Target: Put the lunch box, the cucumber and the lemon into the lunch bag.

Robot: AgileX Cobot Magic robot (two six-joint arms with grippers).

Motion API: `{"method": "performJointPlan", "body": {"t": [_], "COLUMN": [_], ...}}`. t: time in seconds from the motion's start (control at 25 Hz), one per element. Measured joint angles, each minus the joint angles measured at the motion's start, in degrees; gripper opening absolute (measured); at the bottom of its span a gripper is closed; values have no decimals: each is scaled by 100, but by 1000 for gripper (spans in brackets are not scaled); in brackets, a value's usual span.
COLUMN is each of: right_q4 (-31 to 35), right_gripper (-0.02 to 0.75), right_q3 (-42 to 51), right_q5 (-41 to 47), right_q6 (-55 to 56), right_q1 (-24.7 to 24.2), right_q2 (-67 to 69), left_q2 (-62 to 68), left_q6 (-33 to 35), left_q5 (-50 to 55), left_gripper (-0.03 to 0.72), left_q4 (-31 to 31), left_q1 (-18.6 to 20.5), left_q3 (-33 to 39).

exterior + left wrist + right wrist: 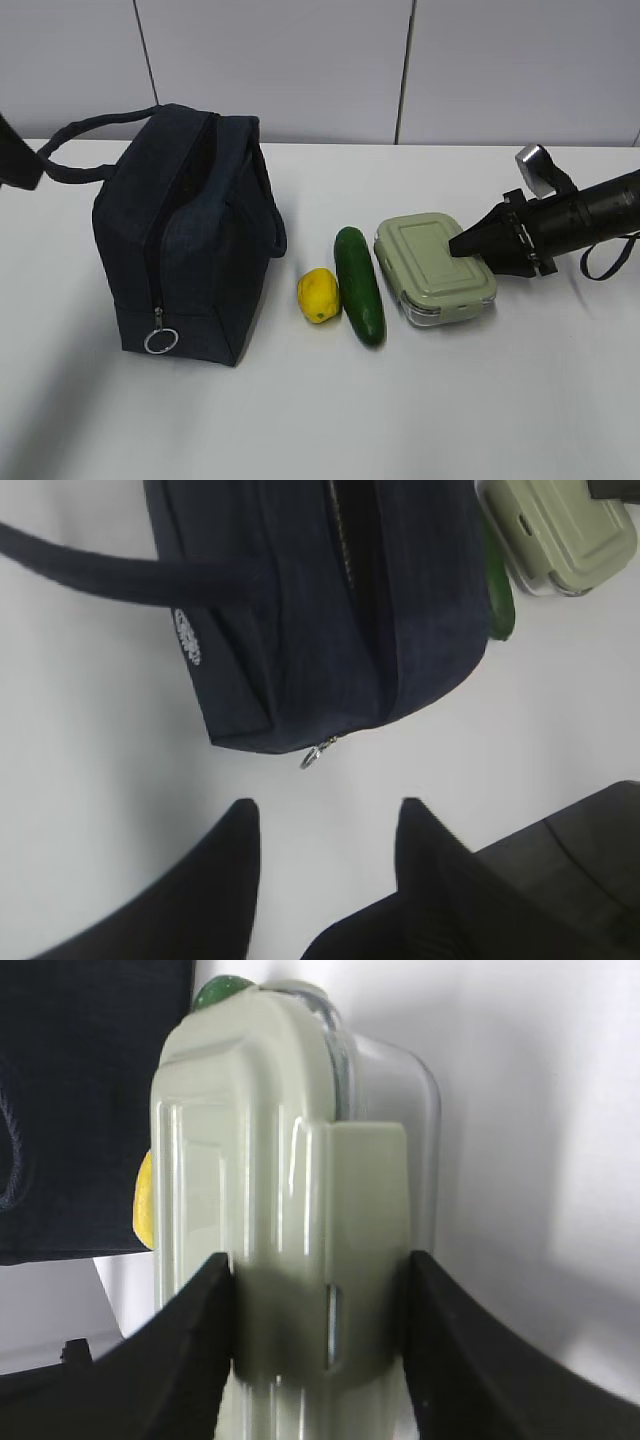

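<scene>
The navy lunch bag (185, 230) stands upright at the left, its zip run open across the top and down the front to the ring pull (160, 340). The yellow lemon (318, 295) and the dark green cucumber (360, 285) lie side by side to its right. The sage-lidded lunch box (430, 265) lies right of the cucumber. My right gripper (462, 245) holds the box's right end; in the right wrist view its fingers press both sides of the box (250, 1140) at the clip. My left gripper (327, 810) is open and empty above the table, near the bag (330, 610).
The white table (400, 420) runs back to a grey panelled wall (300, 60). One bag handle (90, 135) loops out to the left, toward a dark part of the left arm (15, 155) at the frame edge. A cable loop (605, 260) hangs under the right arm.
</scene>
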Motion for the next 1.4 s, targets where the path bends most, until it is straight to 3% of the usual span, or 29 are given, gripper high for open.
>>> {"method": "performJointPlan", "body": {"t": [0.2,0.64,1.4], "right_q4": [-80,-100,-100], "right_gripper": [377,377,376], "right_q3": [-99,-131,-131], "right_q5": [2,-23,-23], "right_q6": [46,48,58], "right_q1": [0,0,0], "right_q2": [-13,-13,-13], "left_q2": [787,1950,2224], "left_q6": [180,297,425], "left_q5": [-160,-225,-190], "left_gripper": [362,373,360], "left_q4": [-96,-146,-160], "left_q1": [0,0,0], "left_q3": [-407,-1243,-1297]}}
